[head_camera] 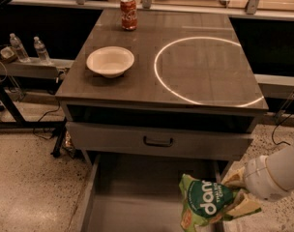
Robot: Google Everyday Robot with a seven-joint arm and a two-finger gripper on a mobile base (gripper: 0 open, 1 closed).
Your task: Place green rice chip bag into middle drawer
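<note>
The green rice chip bag (205,206) is light green and crinkly with a dark green round logo. It hangs over the right part of the open middle drawer (132,195), a wide grey tray pulled out at the bottom of the cabinet. My gripper (238,196) comes in from the lower right on a white arm and is shut on the bag's right side. The bag is held above the drawer floor, near the right wall.
A closed drawer front with a dark handle (158,141) sits above the open drawer. On the cabinet top are a white bowl (110,61), a red soda can (128,13) and a white ring mark (205,69). Water bottles (28,47) stand on a shelf at the left.
</note>
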